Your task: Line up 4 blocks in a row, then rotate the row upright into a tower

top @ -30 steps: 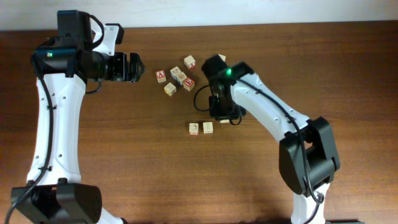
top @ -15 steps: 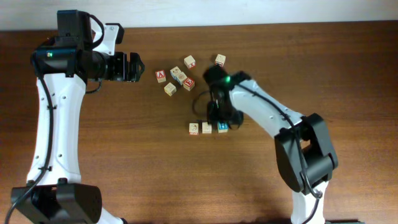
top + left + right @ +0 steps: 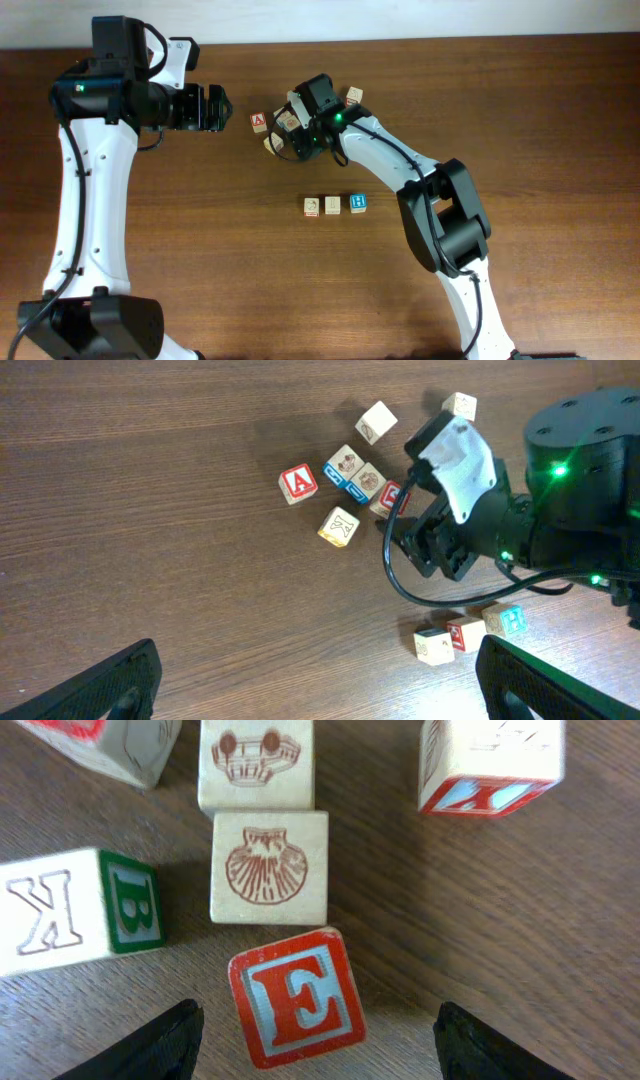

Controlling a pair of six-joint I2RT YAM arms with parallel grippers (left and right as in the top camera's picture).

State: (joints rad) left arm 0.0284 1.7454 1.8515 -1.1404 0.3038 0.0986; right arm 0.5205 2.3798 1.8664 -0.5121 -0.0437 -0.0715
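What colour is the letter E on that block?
The E block has a red letter on pale blue; the right wrist view shows it best.

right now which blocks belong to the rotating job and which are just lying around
Job: blue H block, red-faced block, pale block, in a row; a fourth pale one, not yet clear which.
Lying about: red A block; most of the loose blocks around it.

Left gripper (image 3: pixel 213 108), jaws wide, left of red "A" cube (image 3: pixel 258 122); right gripper (image 3: pixel 291 139), jaws apart, just right of it.
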